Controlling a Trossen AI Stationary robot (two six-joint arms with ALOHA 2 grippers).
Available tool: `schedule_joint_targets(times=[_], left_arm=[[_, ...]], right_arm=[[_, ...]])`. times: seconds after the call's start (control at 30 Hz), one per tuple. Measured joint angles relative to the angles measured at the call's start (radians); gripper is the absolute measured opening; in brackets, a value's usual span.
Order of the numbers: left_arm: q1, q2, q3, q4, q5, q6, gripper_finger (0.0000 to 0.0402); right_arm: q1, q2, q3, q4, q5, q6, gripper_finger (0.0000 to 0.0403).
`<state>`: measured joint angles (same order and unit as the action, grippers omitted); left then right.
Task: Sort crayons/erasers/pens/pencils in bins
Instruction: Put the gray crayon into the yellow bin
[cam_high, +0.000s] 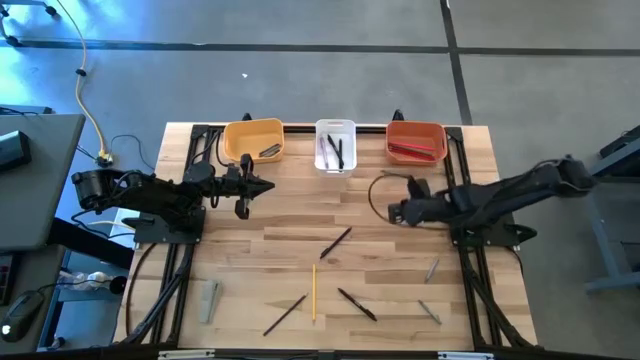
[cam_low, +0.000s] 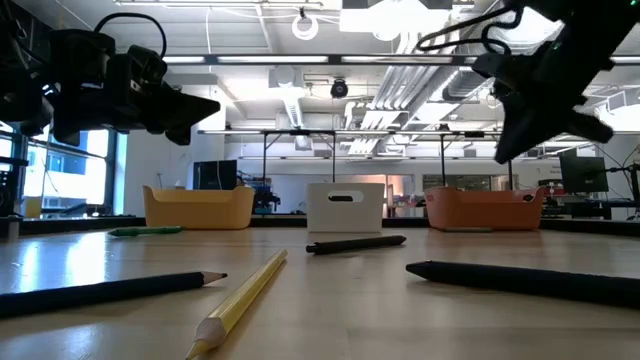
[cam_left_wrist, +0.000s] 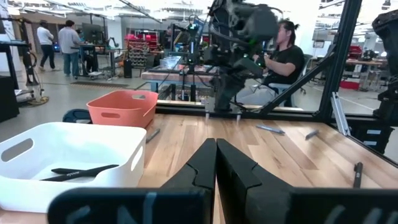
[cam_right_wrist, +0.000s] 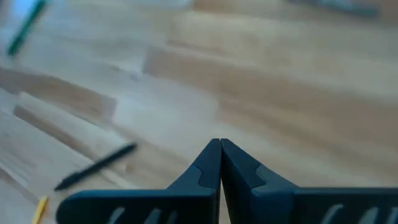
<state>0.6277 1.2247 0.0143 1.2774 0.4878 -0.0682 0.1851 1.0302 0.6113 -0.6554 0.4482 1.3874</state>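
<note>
Three bins stand along the table's far edge: a yellow-orange bin (cam_high: 253, 140), a white bin (cam_high: 336, 146) with black pens (cam_left_wrist: 78, 172) in it, and a red-orange bin (cam_high: 416, 140) with red pencils (cam_high: 415, 151). On the table's middle and near part lie loose black pens (cam_high: 336, 242) (cam_high: 357, 304) (cam_high: 285, 314) and a yellow pencil (cam_high: 313, 292). My left gripper (cam_high: 268, 187) hovers shut and level in front of the yellow-orange bin. Right of centre, my right gripper (cam_high: 393, 212) is shut, tipped down over bare wood.
Small grey pieces (cam_high: 431, 268) (cam_high: 429, 312) lie at the near right and a grey-green piece (cam_high: 208, 300) at the near left. A green stick (cam_low: 145, 231) lies at the left in the low view. Black frame rails (cam_high: 470, 290) run along both table sides. A person (cam_left_wrist: 283, 56) sits beyond the table.
</note>
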Motion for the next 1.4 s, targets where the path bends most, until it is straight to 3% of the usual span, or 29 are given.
schedule_joint_targets(times=[0.1,0.27,0.5,0.63,0.83,1.4], left_arm=[[0.000,0.000,0.000,0.000,0.001,-0.007,0.0000],[0.000,0.000,0.000,0.000,0.001,-0.014,0.0000],[0.000,0.000,0.000,-0.001,0.004,-0.030,0.0000],[0.000,0.000,0.000,-0.001,0.004,-0.032,0.0000],[0.000,0.000,0.000,-0.001,0.004,-0.053,0.0000],[-0.016,0.000,0.000,0.006,0.002,-0.060,0.0000]], right_arm=[[0.080,0.083,0.089,-0.148,-0.022,0.157,0.0000],[0.192,0.221,0.239,-0.350,-0.171,0.471,0.0000],[0.378,0.352,0.305,-0.391,-0.327,0.886,0.0004],[0.389,0.422,0.305,-0.319,-0.435,0.929,0.0030],[0.433,0.467,0.306,-0.388,-0.640,0.995,0.0091],[0.477,0.447,0.093,-0.148,-0.626,1.011,0.0108]])
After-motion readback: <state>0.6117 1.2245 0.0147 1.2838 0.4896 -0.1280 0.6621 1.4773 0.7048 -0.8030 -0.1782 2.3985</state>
